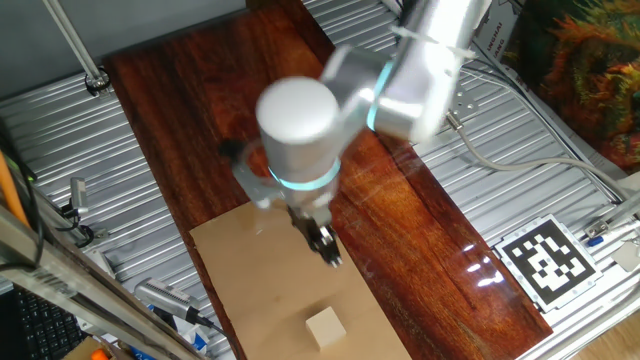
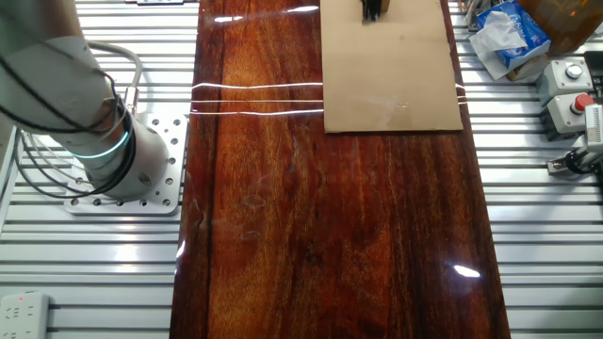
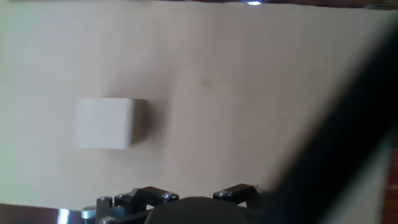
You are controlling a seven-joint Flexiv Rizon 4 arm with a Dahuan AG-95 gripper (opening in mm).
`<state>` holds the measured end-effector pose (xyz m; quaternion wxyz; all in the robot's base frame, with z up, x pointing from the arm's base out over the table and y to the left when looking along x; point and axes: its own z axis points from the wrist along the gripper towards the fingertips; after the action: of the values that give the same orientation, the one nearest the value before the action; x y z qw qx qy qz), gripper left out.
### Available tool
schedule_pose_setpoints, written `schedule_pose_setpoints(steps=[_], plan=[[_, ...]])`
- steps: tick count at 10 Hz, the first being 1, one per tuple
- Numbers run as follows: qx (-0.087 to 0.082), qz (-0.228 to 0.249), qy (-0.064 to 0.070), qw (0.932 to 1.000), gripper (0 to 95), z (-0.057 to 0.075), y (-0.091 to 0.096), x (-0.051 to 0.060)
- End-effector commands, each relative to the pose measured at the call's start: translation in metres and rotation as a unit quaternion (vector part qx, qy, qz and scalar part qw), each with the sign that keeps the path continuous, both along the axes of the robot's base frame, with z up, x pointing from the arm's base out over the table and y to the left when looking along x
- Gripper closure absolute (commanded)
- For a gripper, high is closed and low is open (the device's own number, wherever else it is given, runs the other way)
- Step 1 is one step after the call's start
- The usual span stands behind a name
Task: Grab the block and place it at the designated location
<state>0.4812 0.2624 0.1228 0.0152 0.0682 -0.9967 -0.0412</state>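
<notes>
The block [image 1: 325, 326], a small pale wooden cube, lies free on the large tan sheet [image 1: 250, 270] near its front end. In the hand view the block [image 3: 106, 122] sits left of centre on the sheet [image 3: 249, 124]. A faint small dark mark [image 3: 204, 82] lies to its upper right; it is too blurred to tell if it is the black dot. My gripper [image 1: 326, 243] hangs above the sheet, behind the block and apart from it, empty, its jaws standing apart. In the other fixed view only the gripper's tip [image 2: 374, 9] shows at the sheet's [image 2: 391, 85] far end, and the block is out of view.
The sheet lies on a dark red wooden board [image 1: 400, 220] on a ribbed metal table [image 1: 520, 170]. A black-and-white square tag [image 1: 545, 262] lies to the right. Cables and tools [image 1: 160, 298] lie along the left edge. A button box [image 2: 570, 89] and crumpled packaging [image 2: 509, 33] stand beside the board.
</notes>
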Motion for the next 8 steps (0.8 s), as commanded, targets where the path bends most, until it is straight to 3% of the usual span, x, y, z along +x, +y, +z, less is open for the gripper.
schedule_pose_setpoints(steps=[1,2,3,6,8], plan=[[0.002,0.036,-0.004,0.9993,0.0,-0.002,-0.095,0.003],[0.0,0.022,-0.001,0.9997,0.0,-0.008,-0.097,0.006],[-0.002,0.023,-0.002,0.9997,19.0,-0.014,-0.099,0.009],[-0.006,-0.02,0.001,0.9998,19.0,-0.024,-0.102,0.014],[-0.031,-0.045,0.009,0.9985,19.0,-0.026,-0.103,0.015]])
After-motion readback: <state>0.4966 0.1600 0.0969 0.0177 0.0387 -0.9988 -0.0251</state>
